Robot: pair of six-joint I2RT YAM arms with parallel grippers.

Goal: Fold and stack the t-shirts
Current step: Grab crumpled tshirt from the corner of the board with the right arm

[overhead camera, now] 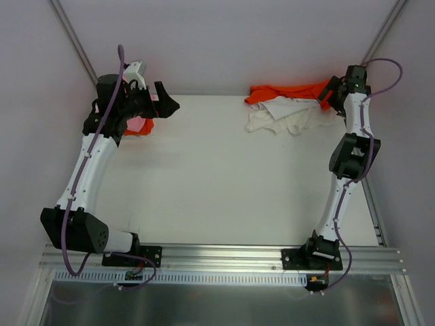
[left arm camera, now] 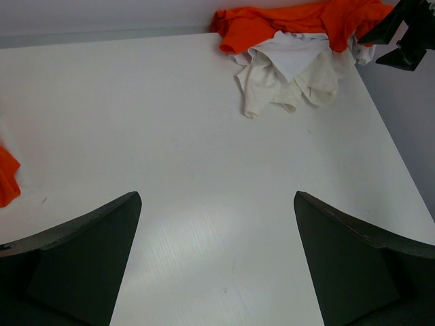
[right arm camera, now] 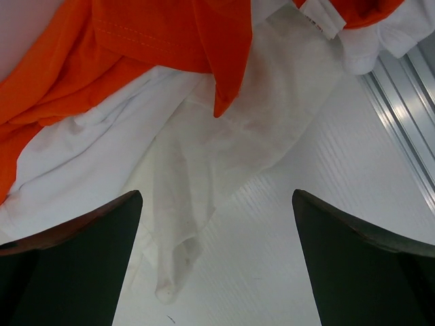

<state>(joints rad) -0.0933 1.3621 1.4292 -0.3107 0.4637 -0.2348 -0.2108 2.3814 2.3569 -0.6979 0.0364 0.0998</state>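
The right gripper (right arm camera: 216,198) is hanging over the far right corner of the table (overhead camera: 217,183). Its jaws are standing wide apart with nothing between them, and it is pointing down at the crumpled heap lying there. In that heap an orange shirt (overhead camera: 285,91) is bunching along the table's far edge and draping over a white shirt (overhead camera: 282,117), which is sprawling toward the table's middle. One loose white fold is trailing just beneath the spread fingers. The gripper is probably sitting this wide and this close so that it can pinch a single layer and draw one shirt off the other.

The left gripper (left arm camera: 216,197) is hovering over the table's far left corner, also fully spread and carrying nothing, and it is facing across the table's bare middle. That position looks like waiting, perhaps to take a second corner once a shirt is dragged out to be flattened. Under the left arm, at the same far left corner, a small pink and orange bundle (overhead camera: 139,125) is lying. It is likely more shirts, though I cannot tell whether they are folded.
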